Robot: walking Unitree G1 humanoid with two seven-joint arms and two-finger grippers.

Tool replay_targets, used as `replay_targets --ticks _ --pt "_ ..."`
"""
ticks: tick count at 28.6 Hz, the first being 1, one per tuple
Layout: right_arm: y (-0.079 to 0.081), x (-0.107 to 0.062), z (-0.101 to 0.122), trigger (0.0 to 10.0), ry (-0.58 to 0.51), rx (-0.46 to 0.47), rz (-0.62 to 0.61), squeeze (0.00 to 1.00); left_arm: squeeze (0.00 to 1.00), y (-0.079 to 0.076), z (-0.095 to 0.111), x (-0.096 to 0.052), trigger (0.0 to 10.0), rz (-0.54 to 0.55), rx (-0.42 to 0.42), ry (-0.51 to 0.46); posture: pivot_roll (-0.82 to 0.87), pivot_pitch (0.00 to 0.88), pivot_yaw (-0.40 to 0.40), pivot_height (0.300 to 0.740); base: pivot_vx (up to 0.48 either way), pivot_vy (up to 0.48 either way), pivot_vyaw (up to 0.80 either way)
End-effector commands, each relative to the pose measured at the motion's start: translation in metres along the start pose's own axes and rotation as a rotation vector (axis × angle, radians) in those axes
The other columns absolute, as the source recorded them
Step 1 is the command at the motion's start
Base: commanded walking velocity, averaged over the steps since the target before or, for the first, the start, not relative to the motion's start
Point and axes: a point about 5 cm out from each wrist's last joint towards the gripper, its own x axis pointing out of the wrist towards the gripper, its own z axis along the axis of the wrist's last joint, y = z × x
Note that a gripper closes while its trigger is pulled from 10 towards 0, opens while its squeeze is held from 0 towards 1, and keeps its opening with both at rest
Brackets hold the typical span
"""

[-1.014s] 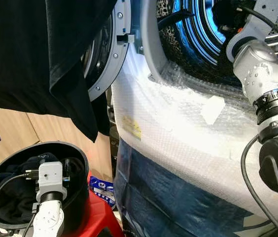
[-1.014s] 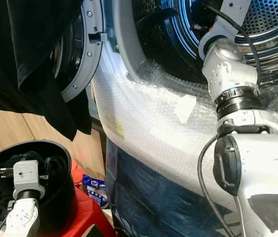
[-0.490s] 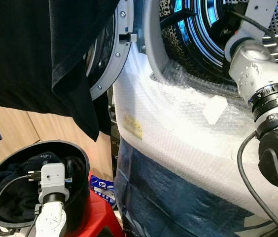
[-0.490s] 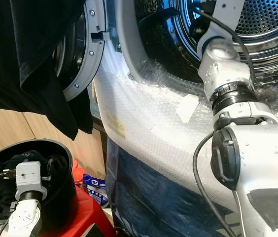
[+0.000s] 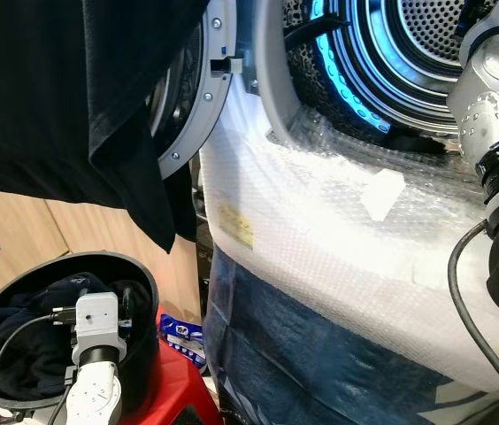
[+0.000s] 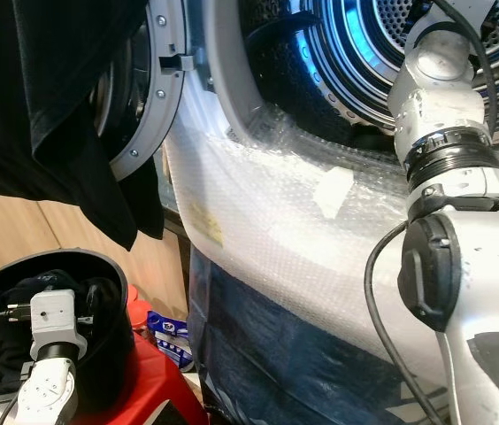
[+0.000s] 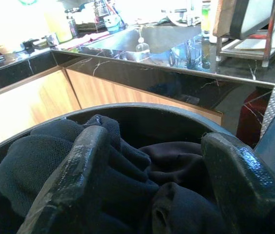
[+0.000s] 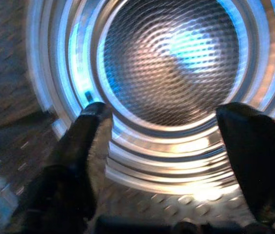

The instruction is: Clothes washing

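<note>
Two end effectors gape, fingers apart and empty: the right end effector (image 8: 162,161) inside the washer drum (image 8: 171,63) at upper right, the left end effector (image 7: 152,190) over dark clothes (image 7: 45,161) in the black basket (image 5: 148,305), lower left. The blue packet's label reads "TOP".

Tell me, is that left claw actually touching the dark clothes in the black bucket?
Touching. In the left wrist view, one finger of the open left gripper presses on the dark clothes.
</note>
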Motion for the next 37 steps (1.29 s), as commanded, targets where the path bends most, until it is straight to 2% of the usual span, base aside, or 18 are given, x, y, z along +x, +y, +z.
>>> replay_targets --ticks 1,2,5,6,7,8,12,18,22,24,26,29,31,33,36,37 --pt "0.003 -0.001 -0.009 10.0 0.043 0.005 0.021 1.00 0.00 0.000 -0.002 -0.002 10.0 -0.011 0.000 0.011 -0.02 0.000 -0.017 0.740 0.000 0.000 0.00" --pt "0.005 -0.001 -0.002 10.0 0.007 0.075 0.027 1.00 0.00 0.000 -0.001 -0.002 10.0 -0.013 0.001 0.008 -0.02 0.000 -0.016 0.740 0.000 0.000 0.00" --pt "0.013 -0.002 0.013 10.0 -0.067 0.165 0.103 1.00 0.00 0.000 0.001 -0.002 10.0 -0.013 0.000 0.001 -0.01 0.000 -0.018 0.740 0.000 0.000 0.00" --pt "0.015 -0.003 0.014 10.0 -0.075 0.175 0.124 0.20 0.00 0.000 0.001 -0.002 10.0 -0.012 0.000 0.001 -0.01 0.000 -0.017 0.740 0.000 0.000 0.00" --pt "0.016 -0.003 0.015 10.0 -0.079 0.182 0.137 0.20 0.00 0.000 0.001 -0.002 10.0 -0.012 0.000 0.000 -0.01 0.000 -0.017 0.740 0.000 0.000 0.00" --pt "0.018 -0.004 0.015 10.0 -0.087 0.199 0.156 0.00 0.00 0.000 0.001 -0.002 10.0 -0.012 0.000 0.000 -0.01 0.000 -0.017 0.740 0.000 0.000 0.00" --pt "0.019 -0.005 0.013 10.0 -0.084 0.240 0.243 0.00 0.00 0.000 0.001 -0.003 10.0 -0.009 -0.001 -0.002 -0.02 0.000 -0.016 0.740 0.000 0.000 0.00" --pt "0.017 -0.012 0.022 10.0 -0.131 0.400 0.409 0.00 0.00 0.001 0.001 -0.004 10.0 -0.003 -0.005 0.001 -0.03 0.000 -0.009 0.740 0.000 0.000 0.00" --pt "0.011 -0.018 0.021 10.0 -0.149 0.392 0.412 0.00 0.00 0.001 0.000 -0.004 10.0 -0.007 -0.005 0.005 -0.04 0.000 -0.008 0.740 0.000 0.000 0.00" --pt "0.005 -0.021 0.017 10.0 -0.157 0.343 0.405 0.00 0.00 0.001 0.000 -0.004 10.0 -0.008 -0.005 0.005 -0.04 0.000 -0.008 0.740 0.000 0.000 0.00" --pt "-0.001 -0.026 0.013 10.0 -0.171 0.342 0.406 0.00 0.00 0.000 0.000 -0.004 10.0 -0.009 -0.005 0.005 -0.04 0.000 -0.012 0.740 0.000 0.000 0.00" --pt "-0.005 -0.045 0.014 10.0 -0.211 0.461 0.500 0.00 0.00 0.000 -0.001 -0.005 10.0 -0.007 -0.009 0.008 -0.04 0.000 -0.012 0.740 0.000 0.000 0.00" --pt "-0.005 -0.070 0.014 10.0 -0.270 0.496 0.613 0.00 0.00 -0.003 -0.001 -0.005 10.0 -0.015 -0.012 0.011 -0.06 0.000 -0.007 0.740 0.000 0.000 0.00" --pt "-0.003 -0.087 0.008 10.0 -0.278 0.516 0.694 0.00 0.00 -0.005 -0.002 -0.006 10.0 -0.025 -0.011 0.015 -0.06 0.000 -0.009 0.740 0.000 0.000 0.00" --pt "-0.004 -0.101 0.005 10.0 -0.304 0.528 0.758 0.00 0.00 -0.006 -0.001 -0.005 10.0 -0.028 -0.012 0.012 -0.06 0.000 -0.007 0.740 0.000 0.000 0.00" --pt "-0.004 -0.112 0.006 10.0 -0.340 0.551 0.826 0.00 0.00 -0.006 -0.001 -0.005 10.0 -0.028 -0.012 0.010 -0.06 0.000 -0.004 0.740 0.000 0.000 0.00"
